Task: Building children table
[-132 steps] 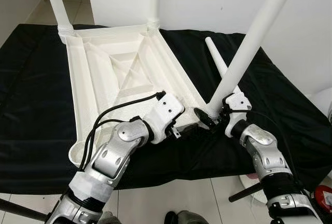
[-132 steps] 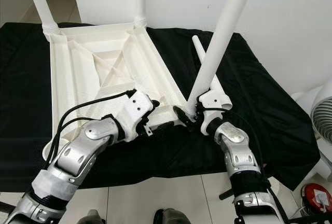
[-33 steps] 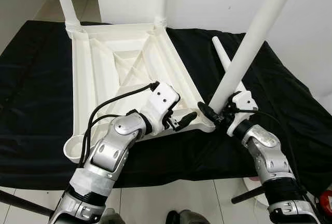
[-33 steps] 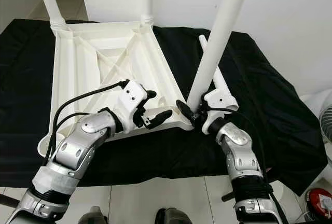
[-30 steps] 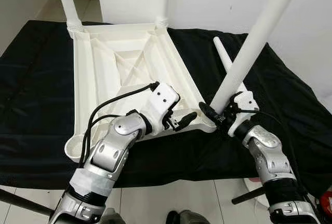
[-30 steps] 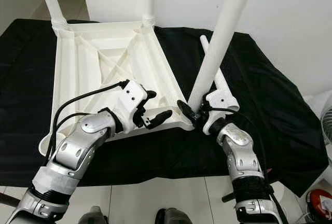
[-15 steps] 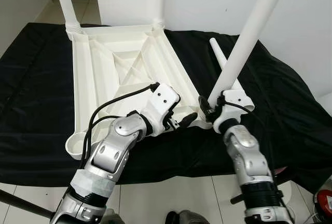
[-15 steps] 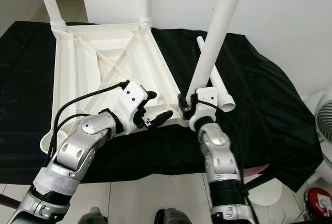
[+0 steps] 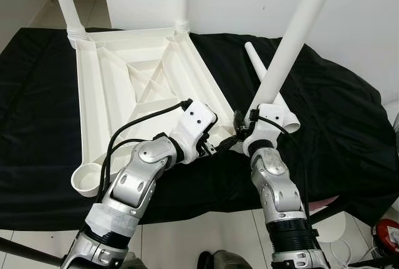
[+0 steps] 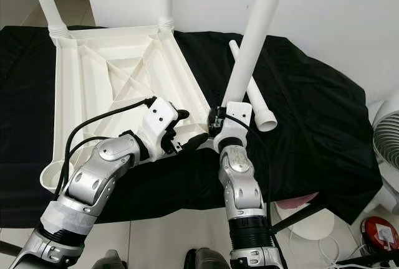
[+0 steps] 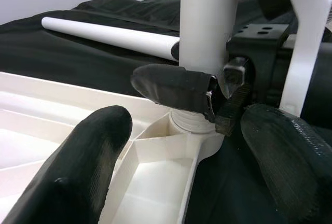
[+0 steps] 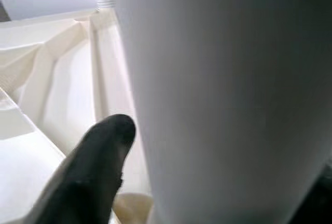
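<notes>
1. The leg (image 9: 293, 38) stands between the right claw's open fingers, seated in the tabletop (image 9: 124, 88) corner socket.
2. The left claw (image 10: 190, 139), spread, is held beside it.
3. Judged light, stiff, smooth plastic; best gripped low.

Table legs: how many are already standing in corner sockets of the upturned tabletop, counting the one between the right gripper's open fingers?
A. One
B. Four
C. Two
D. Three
D. Two legs stand at the far corners, a third leg stands in the near socket between the right gripper's open fingers, and a spare leg lies on the black cloth.
</notes>
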Robot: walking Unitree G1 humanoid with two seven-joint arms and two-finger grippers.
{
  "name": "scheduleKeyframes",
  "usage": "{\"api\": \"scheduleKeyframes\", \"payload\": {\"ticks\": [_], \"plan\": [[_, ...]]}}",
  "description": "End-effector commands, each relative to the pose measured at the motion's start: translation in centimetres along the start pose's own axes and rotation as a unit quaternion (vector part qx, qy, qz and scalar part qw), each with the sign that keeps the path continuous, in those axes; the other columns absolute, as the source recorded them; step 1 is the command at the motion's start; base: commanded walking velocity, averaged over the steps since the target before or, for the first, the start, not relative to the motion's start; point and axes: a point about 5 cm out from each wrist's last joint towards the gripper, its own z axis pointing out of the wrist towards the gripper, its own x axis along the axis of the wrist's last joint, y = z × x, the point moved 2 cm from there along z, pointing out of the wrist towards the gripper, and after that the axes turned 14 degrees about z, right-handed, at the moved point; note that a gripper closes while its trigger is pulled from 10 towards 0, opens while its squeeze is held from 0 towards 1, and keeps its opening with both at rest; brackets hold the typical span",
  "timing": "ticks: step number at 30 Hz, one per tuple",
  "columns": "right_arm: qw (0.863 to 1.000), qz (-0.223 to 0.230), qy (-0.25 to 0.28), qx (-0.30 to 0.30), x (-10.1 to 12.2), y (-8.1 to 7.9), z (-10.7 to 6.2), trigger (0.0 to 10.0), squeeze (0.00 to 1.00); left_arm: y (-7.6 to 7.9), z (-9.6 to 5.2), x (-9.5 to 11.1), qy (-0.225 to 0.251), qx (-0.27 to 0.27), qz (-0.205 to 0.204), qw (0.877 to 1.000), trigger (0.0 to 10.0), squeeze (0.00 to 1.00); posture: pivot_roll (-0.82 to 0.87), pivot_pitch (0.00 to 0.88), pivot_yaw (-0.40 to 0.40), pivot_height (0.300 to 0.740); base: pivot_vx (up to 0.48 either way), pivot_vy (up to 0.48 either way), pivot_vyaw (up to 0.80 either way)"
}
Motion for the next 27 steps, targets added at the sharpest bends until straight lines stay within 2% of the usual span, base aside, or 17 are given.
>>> {"api": "scheduleKeyframes", "payload": {"ticks": [1,3,7,8,9,11,13,14,16,18,19,20,22,24,27], "plan": [[1.0,0.023,0.005,0.016,-0.1,-1.1,-0.2,10.0,1.0,-0.6,0.1,0.0,-0.011,0.025,0.004,1.0,10.0,0.0,0.08,0.03,-0.073,0.74,0.0,0.0,0.0],[0.998,0.028,0.012,0.059,0.9,-0.9,-0.1,10.0,1.0,-0.6,0.0,0.0,-0.011,0.025,0.005,1.0,10.0,0.0,0.08,0.032,-0.071,0.74,0.0,0.0,0.0],[0.997,0.026,0.016,0.073,1.4,-0.6,0.0,10.0,1.0,-0.6,0.0,0.0,-0.011,0.025,0.005,1.0,10.0,0.0,0.08,0.032,-0.069,0.74,0.0,0.0,0.0],[0.995,0.007,0.016,0.095,1.8,-0.1,0.0,10.0,0.73,-0.6,0.0,0.0,-0.011,0.025,0.005,1.0,10.0,0.0,0.08,0.033,-0.069,0.74,0.0,0.0,0.0],[0.992,-0.009,0.007,0.122,2.1,0.6,0.0,10.0,0.0,-0.5,0.0,-0.1,-0.012,0.024,0.005,1.0,10.0,0.0,0.08,0.036,-0.069,0.74,0.0,0.0,0.0],[0.992,-0.009,0.007,0.122,2.1,0.6,0.0,10.0,0.0,-0.5,0.0,-0.1,-0.012,0.024,0.005,1.0,10.0,0.0,0.08,0.036,-0.069,0.74,0.0,0.0,0.0],[0.989,-0.026,-0.003,0.146,2.3,1.1,-0.2,10.0,0.0,-0.5,0.0,-0.1,-0.013,0.024,0.004,1.0,10.0,0.0,0.08,0.036,-0.07,0.74,0.0,0.0,0.0],[0.981,-0.059,-0.022,0.186,2.2,1.8,-0.5,10.0,0.0,-0.6,0.0,-0.1,-0.013,0.024,0.004,1.0,10.0,0.0,0.08,0.035,-0.071,0.74,0.0,0.0,0.0],[0.981,-0.059,-0.022,0.186,2.2,1.8,-0.5,10.0,0.0,-0.6,0.0,-0.1,-0.013,0.024,0.004,1.0,10.0,0.0,0.08,0.035,-0.071,0.74,0.0,0.0,0.0],[0.965,-0.1,-0.059,0.234,1.8,3.2,-0.9,10.0,0.0,-0.7,-0.1,-0.1,-0.014,0.027,0.004,1.0,10.0,0.0,0.08,0.033,-0.074,0.74,0.0,0.0,0.0],[0.965,-0.1,-0.059,0.234,1.8,3.2,-0.9,10.0,0.0,-0.7,-0.1,-0.1,-0.014,0.027,0.004,1.0,10.0,0.0,0.08,0.033,-0.074,0.74,0.0,0.0,0.0],[0.96,-0.113,-0.07,0.248,1.7,3.7,-0.9,10.0,0.0,-0.7,-0.1,-0.2,-0.014,0.028,0.004,1.0,10.0,0.0,0.08,0.033,-0.074,0.74,0.0,0.0,0.0],[0.96,-0.113,-0.07,0.248,1.7,3.7,-0.9,10.0,0.0,-0.7,-0.1,-0.2,-0.014,0.028,0.004,1.0,10.0,0.0,0.08,0.033,-0.074,0.74,0.0,0.0,0.0],[0.947,-0.126,-0.097,0.278,1.1,4.0,-0.4,10.0,0.0,-0.7,0.0,-0.1,-0.013,0.028,0.004,1.0,10.0,0.0,0.09,0.026,-0.074,0.74,0.0,0.0,0.0],[0.94,-0.134,-0.113,0.293,0.7,4.0,-0.1,10.0,0.0,-0.7,0.1,0.0,-0.011,0.028,0.004,1.0,10.0,0.0,0.09,0.024,-0.074,0.74,0.0,0.0,0.0]]}}
